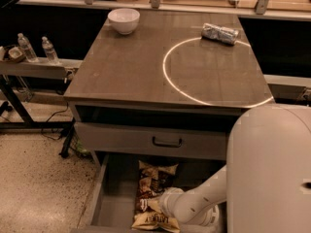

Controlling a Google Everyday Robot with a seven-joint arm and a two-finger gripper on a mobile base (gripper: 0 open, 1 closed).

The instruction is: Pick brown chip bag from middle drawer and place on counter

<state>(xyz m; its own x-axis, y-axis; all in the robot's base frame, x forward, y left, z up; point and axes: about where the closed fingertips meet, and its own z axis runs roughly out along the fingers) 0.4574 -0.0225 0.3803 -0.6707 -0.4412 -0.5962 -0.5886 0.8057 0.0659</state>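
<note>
Down in the middle drawer (115,198), I had the gripper (168,204) against the brown chip bag (152,178); whether it gripped, I couldn't tell.

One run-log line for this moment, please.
claw: in middle drawer, at brown chip bag | bag: flat on drawer floor | counter: no bag yet

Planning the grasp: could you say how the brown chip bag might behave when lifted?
The brown chip bag looks crinkled, so probably floppy and light. Being long, it may sag. The gripper is by its lower end in the middle drawer.
</note>
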